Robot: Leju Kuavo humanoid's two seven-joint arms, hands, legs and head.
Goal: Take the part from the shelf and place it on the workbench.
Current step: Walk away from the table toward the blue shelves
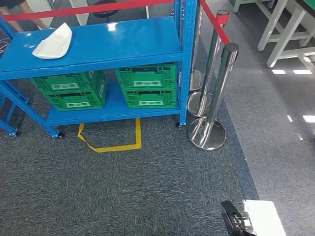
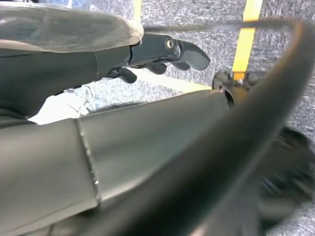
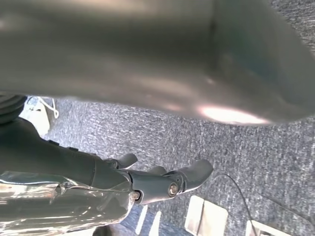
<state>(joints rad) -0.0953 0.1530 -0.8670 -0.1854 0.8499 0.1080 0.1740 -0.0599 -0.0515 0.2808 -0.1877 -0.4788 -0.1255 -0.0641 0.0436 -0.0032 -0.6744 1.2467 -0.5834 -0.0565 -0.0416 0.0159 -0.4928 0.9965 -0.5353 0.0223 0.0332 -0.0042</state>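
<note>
Shelving in blue [image 1: 111, 44] is being viewed from above, with the white part [image 1: 53, 43] lying on its top level near the left end. Four green crates [image 1: 146, 84] are being stored on the lower level, and yellow floor tape [image 1: 111, 142] is marked out in front. The left hand [image 2: 163, 54] and the right hand [image 3: 163, 179] are being held over grey carpet, fingers extended and apart, nothing gripped.
</note>
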